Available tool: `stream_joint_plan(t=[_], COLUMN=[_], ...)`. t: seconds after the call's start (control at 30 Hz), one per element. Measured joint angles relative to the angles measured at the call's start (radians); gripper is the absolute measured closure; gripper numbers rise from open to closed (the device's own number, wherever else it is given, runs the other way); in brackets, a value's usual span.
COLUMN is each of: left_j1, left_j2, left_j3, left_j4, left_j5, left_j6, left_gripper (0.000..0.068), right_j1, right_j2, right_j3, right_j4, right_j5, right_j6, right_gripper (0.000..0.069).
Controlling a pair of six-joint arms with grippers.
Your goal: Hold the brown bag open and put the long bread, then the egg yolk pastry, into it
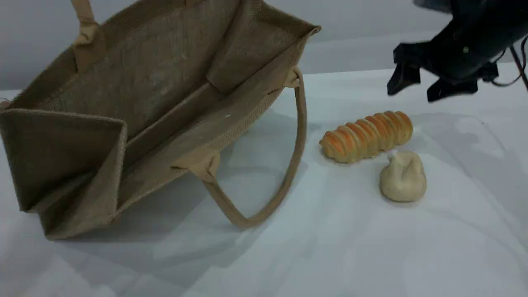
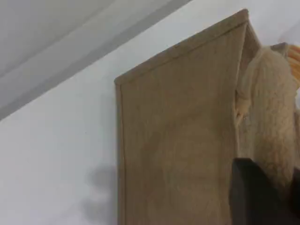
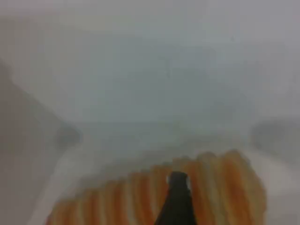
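The right arm's fingers (image 1: 427, 84) hang in the air at about 2 o'clock in the scene view, spread apart and holding nothing. They sit just above and beyond the long bread (image 1: 366, 136), not touching it. In the right wrist view, one dark fingertip (image 3: 177, 199) shows in front of the blurred orange ridges of the loaf (image 3: 154, 201).

The left arm's fingers (image 2: 262, 197) appear only in the left wrist view, at 5 o'clock. They are closed around a beige rope handle (image 2: 272, 117), one on each side of it.

The brown bag (image 1: 144, 107) lies tipped on the white worktop (image 1: 330, 239) at 9 to 11 o'clock, its mouth gaping toward the camera. Its other handle (image 1: 284, 181) loops down onto the worktop near the centre, between the bag and the bread.

The egg yolk pastry (image 1: 403, 176) sits at 4 o'clock from the loaf, just beside it. Nothing blocks the way from either one to the bag's mouth.
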Motion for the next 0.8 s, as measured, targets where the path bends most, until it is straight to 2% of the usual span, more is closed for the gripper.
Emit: stream_joint_plan(t=[0.23, 0.43, 0.53, 0.63, 0.8], left_j1=[0.000, 0.000, 0.000, 0.000, 0.000], left_j2=[0.000, 0.000, 0.000, 0.000, 0.000], left_j3=[0.000, 0.000, 0.000, 0.000, 0.000], left_j4=[-0.006, -0.034, -0.050, -0.051, -0.051], left_j5=[0.000, -0.001, -0.001, -0.002, -0.002], left_j6=[-0.002, -0.013, -0.030, -0.030, -0.030], left_gripper=[0.0595, 0.0595, 0.0595, 0.0595, 0.0595], right_j1=[0.015, 0.086, 0.091, 0.090, 0.090], right_j2=[0.068, 0.131, 0.157, 0.165, 0.167], right_j3=[-0.016, -0.057, -0.057, -0.058, -0.058], right_j4=[0.033, 0.053, 0.057, 0.051, 0.025], right_j5=[0.001, -0.027, -0.030, -0.024, -0.003], right_j6=[-0.023, -0.078, -0.077, -0.078, -0.078], right_gripper=[0.0160, 0.0160, 0.0177, 0.0249, 0.0481])
